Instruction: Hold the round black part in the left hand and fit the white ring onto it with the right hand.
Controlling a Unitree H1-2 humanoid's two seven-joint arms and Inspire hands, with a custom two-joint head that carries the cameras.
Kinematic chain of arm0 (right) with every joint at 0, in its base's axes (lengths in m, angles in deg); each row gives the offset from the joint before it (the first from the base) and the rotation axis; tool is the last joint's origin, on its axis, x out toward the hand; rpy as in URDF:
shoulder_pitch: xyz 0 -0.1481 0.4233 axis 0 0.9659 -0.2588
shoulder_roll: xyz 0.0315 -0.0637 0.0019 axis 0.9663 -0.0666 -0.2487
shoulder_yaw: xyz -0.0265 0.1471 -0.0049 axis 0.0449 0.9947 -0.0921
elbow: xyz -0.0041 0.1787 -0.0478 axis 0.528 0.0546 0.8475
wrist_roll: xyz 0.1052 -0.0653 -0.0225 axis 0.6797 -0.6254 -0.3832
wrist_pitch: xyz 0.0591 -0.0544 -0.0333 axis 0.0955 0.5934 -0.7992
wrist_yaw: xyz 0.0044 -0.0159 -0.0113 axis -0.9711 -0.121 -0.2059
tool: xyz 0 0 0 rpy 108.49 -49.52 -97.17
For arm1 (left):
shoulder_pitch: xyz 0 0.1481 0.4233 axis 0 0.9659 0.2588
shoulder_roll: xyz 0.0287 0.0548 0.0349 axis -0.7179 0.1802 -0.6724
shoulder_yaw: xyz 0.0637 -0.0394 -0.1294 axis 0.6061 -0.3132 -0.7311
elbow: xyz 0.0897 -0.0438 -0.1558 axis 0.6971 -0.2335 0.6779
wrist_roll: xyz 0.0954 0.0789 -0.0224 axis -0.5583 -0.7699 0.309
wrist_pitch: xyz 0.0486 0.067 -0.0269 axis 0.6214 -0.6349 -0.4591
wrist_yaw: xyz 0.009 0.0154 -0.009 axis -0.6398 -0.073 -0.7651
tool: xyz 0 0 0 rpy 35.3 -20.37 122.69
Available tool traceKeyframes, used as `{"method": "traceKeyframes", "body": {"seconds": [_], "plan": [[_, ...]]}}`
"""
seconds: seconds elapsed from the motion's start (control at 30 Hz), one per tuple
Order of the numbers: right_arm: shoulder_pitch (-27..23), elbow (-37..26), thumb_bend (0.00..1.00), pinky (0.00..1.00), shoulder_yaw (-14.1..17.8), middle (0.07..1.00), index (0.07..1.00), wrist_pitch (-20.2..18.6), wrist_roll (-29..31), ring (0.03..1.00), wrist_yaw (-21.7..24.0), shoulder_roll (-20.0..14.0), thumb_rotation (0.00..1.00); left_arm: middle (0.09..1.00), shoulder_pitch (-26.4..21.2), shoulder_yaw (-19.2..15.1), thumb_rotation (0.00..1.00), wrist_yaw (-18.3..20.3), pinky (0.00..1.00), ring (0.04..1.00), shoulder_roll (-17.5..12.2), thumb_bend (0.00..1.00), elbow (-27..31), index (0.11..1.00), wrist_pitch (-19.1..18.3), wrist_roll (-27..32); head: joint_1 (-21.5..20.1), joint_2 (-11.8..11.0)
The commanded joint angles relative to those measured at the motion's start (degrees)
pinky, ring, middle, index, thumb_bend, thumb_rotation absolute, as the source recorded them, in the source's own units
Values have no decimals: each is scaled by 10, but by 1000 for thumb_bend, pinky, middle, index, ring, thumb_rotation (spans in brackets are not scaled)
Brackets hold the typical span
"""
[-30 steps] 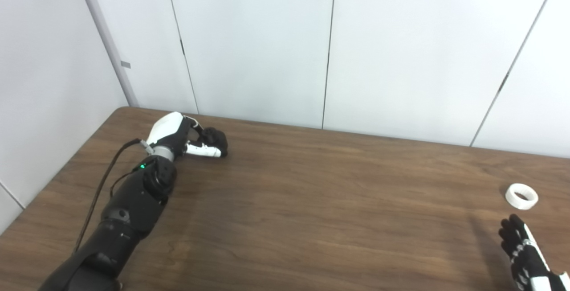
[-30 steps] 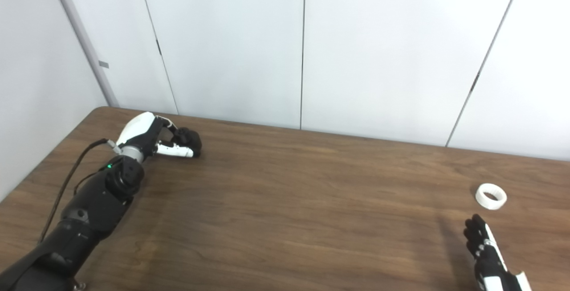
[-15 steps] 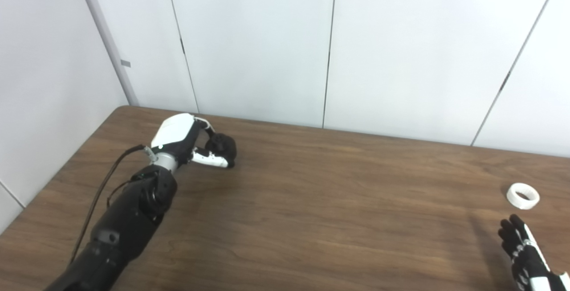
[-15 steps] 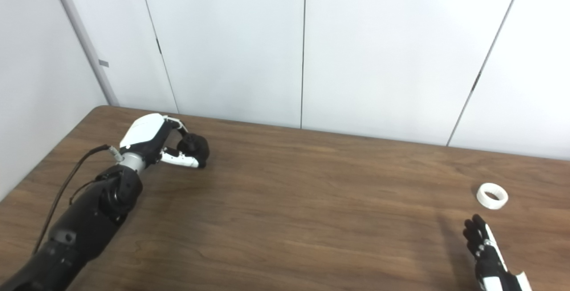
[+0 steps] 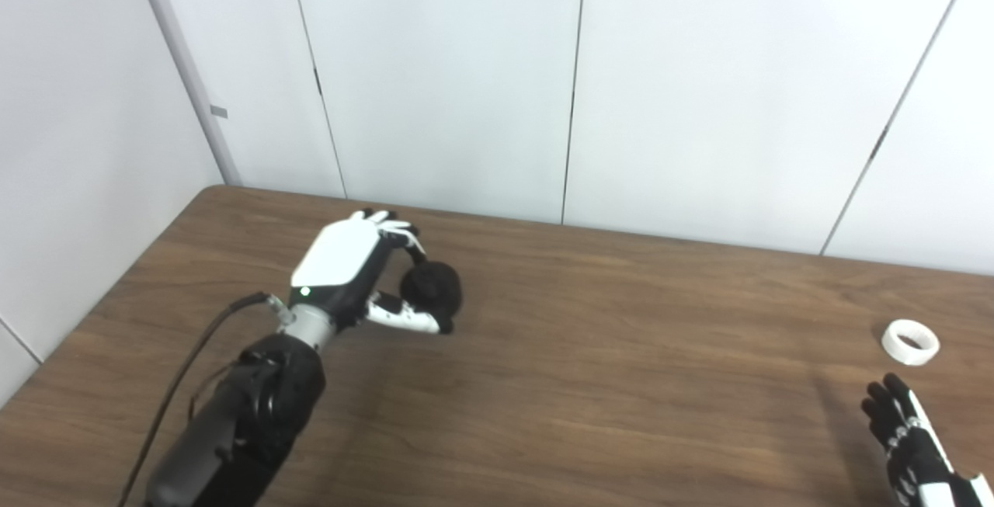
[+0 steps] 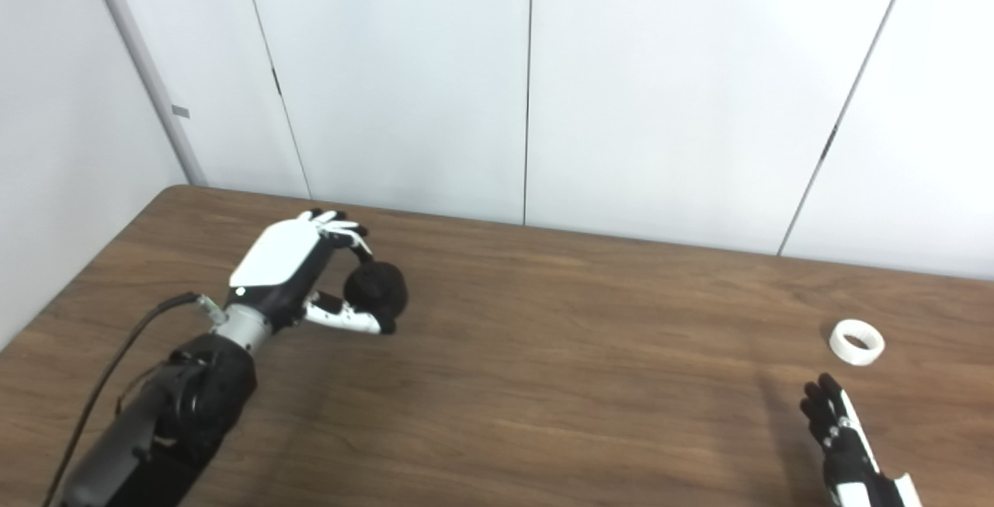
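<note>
Left hand has its fingers and thumb wrapped on the round black part, far left. Right hand hangs empty, fingers spread, near the white ring lying on the table. Ring pickup and fitting remain.

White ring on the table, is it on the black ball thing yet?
Not yet. Done: the left hand has its fingers closed on the round black part. In hand: nothing else; the right hand is open, just short of the small white plastic ring. Left: pick the ring up and fit it on.
</note>
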Motion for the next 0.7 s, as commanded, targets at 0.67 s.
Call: {"method": "traceKeyframes", "body": {"seconds": [0.67], "plan": [[61,-7,590,979,-37,959,975,-37,-10,956,-21,61,984,827,135,66,58,42,1000,957,91,519,147,489,60,-139,-75,55]]}}
